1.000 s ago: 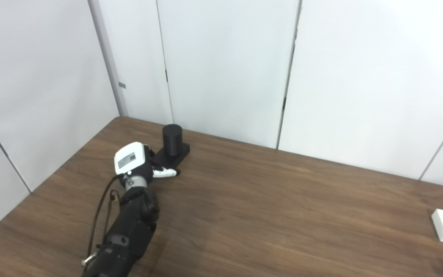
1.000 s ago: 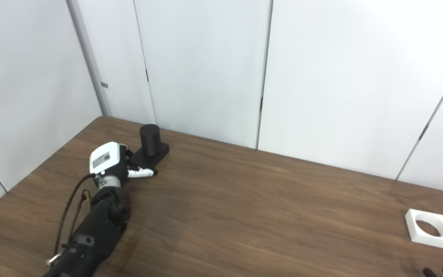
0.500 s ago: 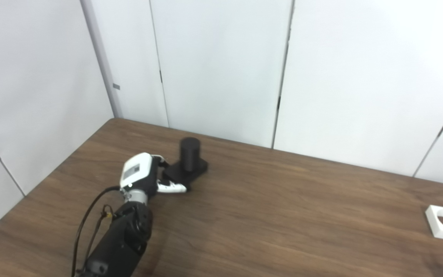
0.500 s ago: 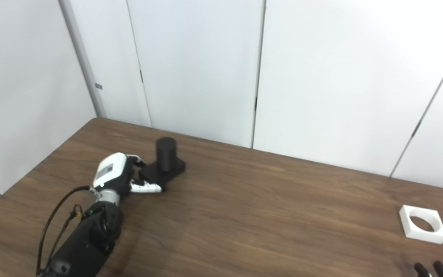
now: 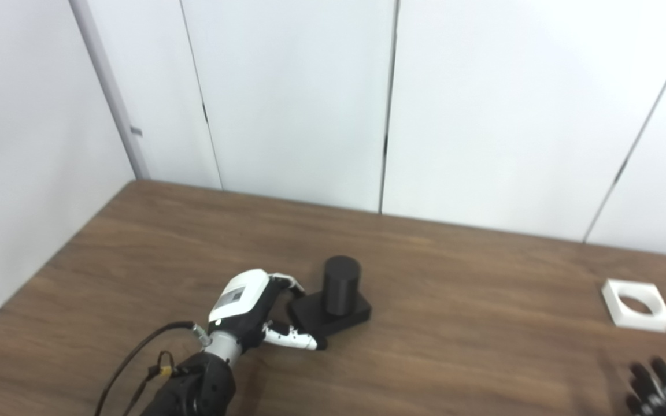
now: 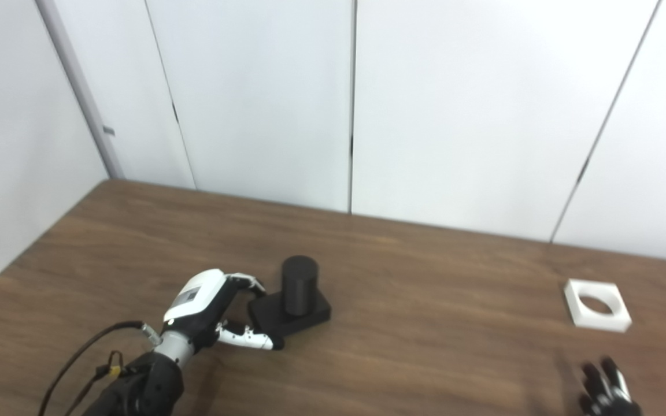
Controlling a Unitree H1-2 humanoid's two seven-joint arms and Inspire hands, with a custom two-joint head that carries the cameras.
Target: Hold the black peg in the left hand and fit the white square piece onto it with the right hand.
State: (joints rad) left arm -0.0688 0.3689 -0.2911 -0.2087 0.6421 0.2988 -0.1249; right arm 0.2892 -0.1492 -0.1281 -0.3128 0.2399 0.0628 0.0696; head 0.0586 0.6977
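Observation:
The black peg stands upright on its flat black square base left of the table's middle. My left hand is shut on the base's left corner, with fingers curled over the far side and the thumb along the near side. At the far right the white square piece with its round hole lies flat on the table. Only the dark fingers of my right hand show at the bottom right edge, spread apart and holding nothing, a little nearer to me than the white piece.
The brown wooden table runs up to white wall panels at the back and left. A black cable loops beside my left forearm.
The camera has swung right. My left hand has drawn the peg and its base away from the back left corner toward the table's middle. My right hand's fingers have come further into view.

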